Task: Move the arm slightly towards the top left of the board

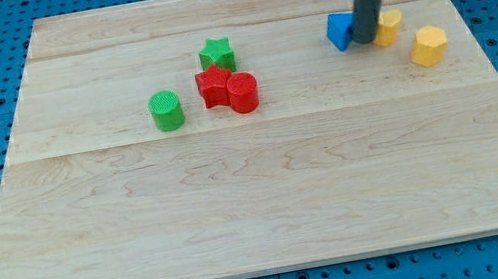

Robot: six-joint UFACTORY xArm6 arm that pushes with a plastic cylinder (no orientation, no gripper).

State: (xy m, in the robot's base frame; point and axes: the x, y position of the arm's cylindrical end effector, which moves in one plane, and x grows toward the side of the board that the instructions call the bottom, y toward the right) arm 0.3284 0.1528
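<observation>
With no pincer on this rig, so no open-or-closed state to tell, my tip (365,41) rests between the blue block (340,31) and a yellow block (388,26), and I judge the nudge toward the table's (241,212) top left pending, likely shoving blue.

— Where's my tip (364,41)?
— Upper right of the board (239,202), rod upright, end down on the wood.
— Near anything?
— Between a blue block (339,31) and a yellow block (388,26), just beside both.
</observation>
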